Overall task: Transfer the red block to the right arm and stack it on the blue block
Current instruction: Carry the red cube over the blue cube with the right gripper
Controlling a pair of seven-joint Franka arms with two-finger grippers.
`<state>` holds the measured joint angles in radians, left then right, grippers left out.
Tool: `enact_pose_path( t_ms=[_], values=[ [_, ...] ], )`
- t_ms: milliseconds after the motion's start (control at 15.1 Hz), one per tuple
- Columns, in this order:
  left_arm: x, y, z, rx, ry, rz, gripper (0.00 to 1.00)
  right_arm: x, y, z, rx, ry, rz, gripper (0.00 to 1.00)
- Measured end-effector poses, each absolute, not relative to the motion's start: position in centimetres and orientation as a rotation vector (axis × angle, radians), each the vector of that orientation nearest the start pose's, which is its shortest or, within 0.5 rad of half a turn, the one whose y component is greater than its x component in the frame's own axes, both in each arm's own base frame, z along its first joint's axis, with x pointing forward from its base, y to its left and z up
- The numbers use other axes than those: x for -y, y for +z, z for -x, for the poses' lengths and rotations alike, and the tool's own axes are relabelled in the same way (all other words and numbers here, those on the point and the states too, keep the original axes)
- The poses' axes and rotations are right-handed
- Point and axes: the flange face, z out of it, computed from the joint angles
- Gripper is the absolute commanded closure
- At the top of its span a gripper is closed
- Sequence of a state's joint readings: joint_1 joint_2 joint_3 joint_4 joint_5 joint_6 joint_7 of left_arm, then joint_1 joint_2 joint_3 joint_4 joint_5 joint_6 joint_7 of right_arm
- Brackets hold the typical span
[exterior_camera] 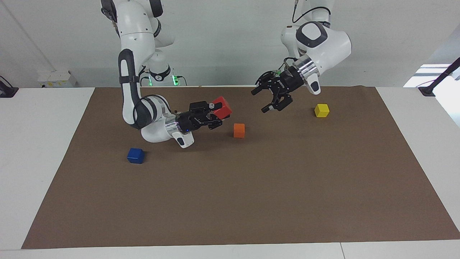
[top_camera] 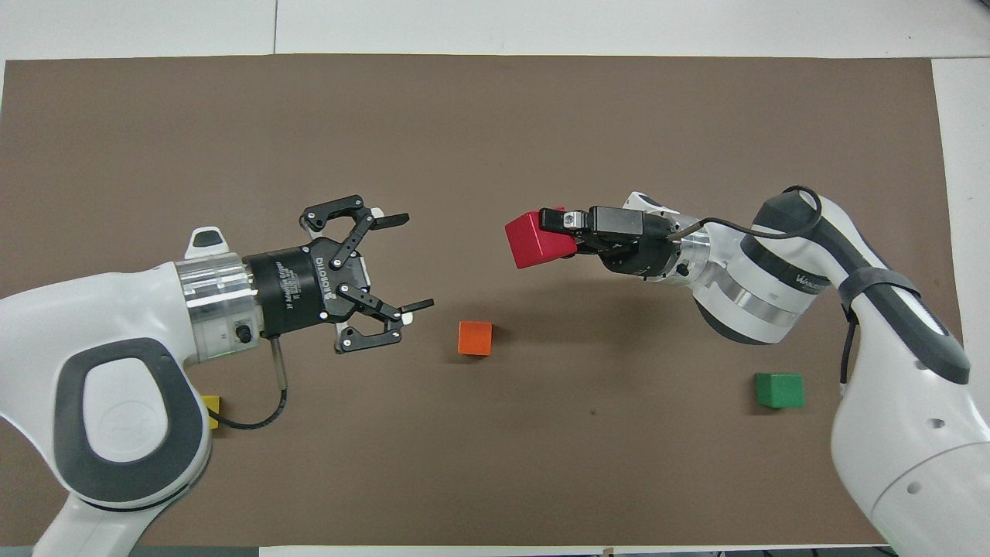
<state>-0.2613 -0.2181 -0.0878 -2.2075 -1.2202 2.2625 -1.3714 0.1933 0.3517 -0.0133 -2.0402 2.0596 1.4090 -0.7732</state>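
Observation:
My right gripper (exterior_camera: 217, 114) is shut on the red block (exterior_camera: 222, 107) and holds it tilted above the mat, over a spot beside the orange cube; both show in the overhead view, the right gripper (top_camera: 558, 236) and the red block (top_camera: 536, 240). My left gripper (exterior_camera: 261, 100) is open and empty in the air, apart from the red block, toward the left arm's end; it also shows in the overhead view (top_camera: 414, 263). The blue block (exterior_camera: 136, 155) lies on the mat toward the right arm's end, about as far from the robots as the right gripper. In the overhead view it is hidden under the right arm.
An orange cube (exterior_camera: 239, 130) lies on the brown mat (exterior_camera: 251, 201) near the middle, and shows from overhead (top_camera: 474, 338). A yellow cube (exterior_camera: 321, 110) lies toward the left arm's end. A green cube (top_camera: 779, 389) lies near the right arm's base.

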Motion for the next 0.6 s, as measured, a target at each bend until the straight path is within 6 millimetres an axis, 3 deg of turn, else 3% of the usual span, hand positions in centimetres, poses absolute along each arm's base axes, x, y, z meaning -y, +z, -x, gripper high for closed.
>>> enact_pose_path(
  t_ms=[132, 397, 596],
  values=[
    [16.3, 51.0, -48.3, -1.687, -0.71, -1.52, 0.0, -18.7, 38.6, -57.3, -0.106, 0.016, 1.227, 1.0],
    [9.8, 49.7, -48.7, -1.718, -0.593, -1.744, 0.0, -11.2, 43.5, -58.1, -0.176, 0.087, 1.498, 1.0],
    [6.9, 49.0, -48.6, -1.708, -0.434, -1.991, 0.0, -6.3, 48.4, -58.3, -0.229, 0.098, 1.75, 1.0]
  ],
)
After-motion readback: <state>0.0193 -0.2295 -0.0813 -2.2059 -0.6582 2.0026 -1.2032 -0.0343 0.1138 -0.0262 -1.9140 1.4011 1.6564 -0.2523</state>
